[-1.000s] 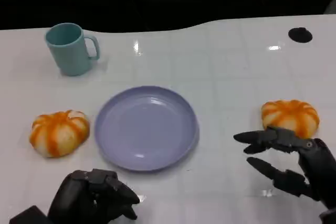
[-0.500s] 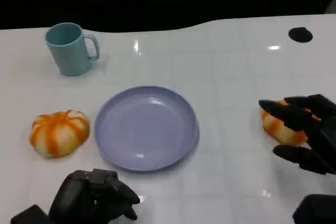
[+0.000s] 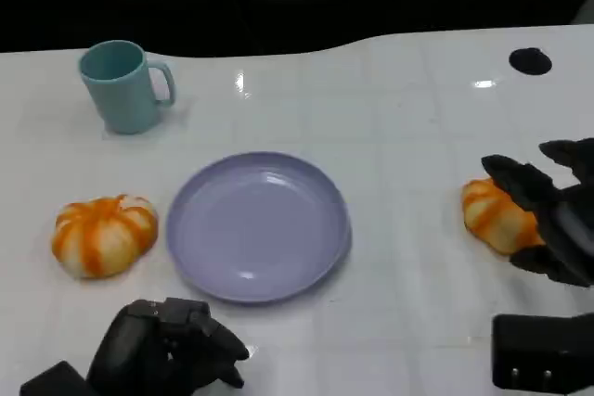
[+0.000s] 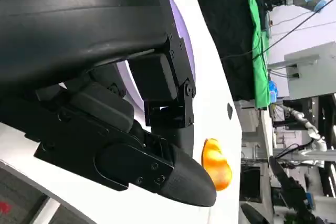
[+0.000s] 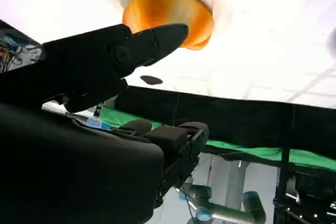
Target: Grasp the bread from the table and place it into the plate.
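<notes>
A: status on the right black many-fingered hand (image 3: 548, 220)?
B: at the right edge of the glossy white table (image 3: 408, 108), fingers (image 3: 512, 173) spread apart, arched over the round orange-and-cream striped bread roll (image 3: 494, 213). Roll sits on the table under them. Can't tell from the head view whether any finger touches it
A: wrist cam?
B: right wrist view shows one fingertip just in front of that roll (image 5: 170, 14), other fingers curled further back, nothing clamped between them
A: plate?
B: round lavender plastic plate (image 3: 259, 226) mid-table, nothing in it. Roll is well apart from it, toward the right edge
A: second roll?
B: matching orange striped bread roll (image 3: 103, 234) near the left edge, just beside the plate's left rim, not touching
A: left hand?
B: left black hand (image 3: 167, 348) at the near edge, in front of the plate, fingers curled in, holding nothing
A: anything else?
B: teal ceramic mug (image 3: 125, 86) upright at the far left corner, handle facing right. Small black round disc (image 3: 530, 61) near the far right corner
</notes>
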You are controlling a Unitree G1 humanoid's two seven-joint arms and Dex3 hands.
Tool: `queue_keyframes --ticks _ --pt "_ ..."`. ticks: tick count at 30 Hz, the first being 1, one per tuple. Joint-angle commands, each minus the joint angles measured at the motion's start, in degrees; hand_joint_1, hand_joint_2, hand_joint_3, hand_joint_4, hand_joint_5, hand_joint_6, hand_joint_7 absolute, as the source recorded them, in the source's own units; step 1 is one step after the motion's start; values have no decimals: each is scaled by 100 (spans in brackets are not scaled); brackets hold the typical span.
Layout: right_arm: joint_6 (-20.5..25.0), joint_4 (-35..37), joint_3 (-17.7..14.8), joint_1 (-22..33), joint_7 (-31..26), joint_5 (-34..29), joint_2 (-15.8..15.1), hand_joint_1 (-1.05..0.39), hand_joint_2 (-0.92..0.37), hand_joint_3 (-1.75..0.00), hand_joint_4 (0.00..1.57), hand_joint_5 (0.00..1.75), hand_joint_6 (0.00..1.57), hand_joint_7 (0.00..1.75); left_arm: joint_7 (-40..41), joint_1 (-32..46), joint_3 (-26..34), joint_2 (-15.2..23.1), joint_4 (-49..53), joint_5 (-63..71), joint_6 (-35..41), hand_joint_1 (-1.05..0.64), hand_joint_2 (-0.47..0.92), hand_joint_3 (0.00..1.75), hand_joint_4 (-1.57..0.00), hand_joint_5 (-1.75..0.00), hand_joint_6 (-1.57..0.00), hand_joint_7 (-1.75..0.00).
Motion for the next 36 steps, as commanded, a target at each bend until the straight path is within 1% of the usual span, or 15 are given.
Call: queue_keyframes --ticks 1,9,17,21,23,25,27,28,29,31,32,33,34,35,36 --pt "264 293 268 -330 206 -104 -120 -50 -80 0 4 55 36 2 -10 4 33 64 -13 -34 -7 -105 89 0 -124 -94 -134 -58" --pt "506 1246 710 -898 216 -63 -89 -46 -76 0 21 31 41 0 -5 33 18 67 -68 -31 15 -105 89 0 -124 -94 -134 -58" --pt "698 2478 1102 -1491 77 77 4 -47 -78 -1 25 20 38 0 -8 71 13 74 -109 -33 -3 -105 90 0 -125 -94 -134 -57" --pt "650 3055 1234 -1727 -293 230 46 -45 -81 -1 29 17 39 1 14 86 12 73 -138 -24 25 -105 90 0 -125 -94 -134 -57" --pt "423 3342 1229 -1823 -637 410 61 -38 -82 -1 41 16 46 2 6 95 9 67 -159 -38 44 -105 89 0 -125 -94 -134 -57" --pt "100 3574 1212 -1890 -1024 598 47 -28 -84 -1 70 16 63 5 -6 104 5 63 -183 -55 74 -105 89 0 -125 -94 -134 -57" --pt "-314 3804 1168 -1945 -1406 829 38 -12 -84 0 110 35 96 11 7 100 6 69 -162 -24 14 -105 89 0 -125 -94 -134 -57" --pt "-490 3910 1163 -1973 -1572 912 32 -8 -84 0 110 65 111 9 19 98 7 72 -155 -8 -1 -105 90 0 -125 -94 -134 -57" --pt "-658 4005 1182 -1991 -1814 940 21 -4 -84 0 106 107 128 8 31 99 7 73 -156 4 -1 -105 90 0 -125 -94 -134 -57" --pt "-930 4196 1230 -2036 -2242 958 8 -2 -85 0 96 153 143 12 8 93 7 63 -156 -31 31 -105 90 0 -125 -94 -134 -57" --pt "-1052 4292 1245 -2058 -2443 964 17 -1 -84 0 94 164 145 20 -8 86 9 54 -149 -57 53 -105 89 0 -125 -94 -134 -57" --pt "-1137 4376 1257 -2083 -2574 971 25 1 -83 -1 93 170 126 65 -18 82 11 49 -143 -74 68 -105 89 0 -125 -94 -134 -57" --pt "-1195 4444 1274 -2105 -2696 964 34 1 -83 -2 92 172 114 92 -24 80 11 46 -142 -84 75 -105 89 0 -125 -94 -134 -57" --pt "-1253 4480 1285 -2119 -2779 973 39 1 -83 -2 92 174 106 109 -15 79 11 46 -142 -77 75 -105 89 0 -125 -94 -134 -57" --pt "-1311 4481 1274 -2118 -2809 1017 41 1 -83 -2 92 174 103 114 4 81 7 47 -151 -57 79 -105 89 0 -125 -94 -135 -57"
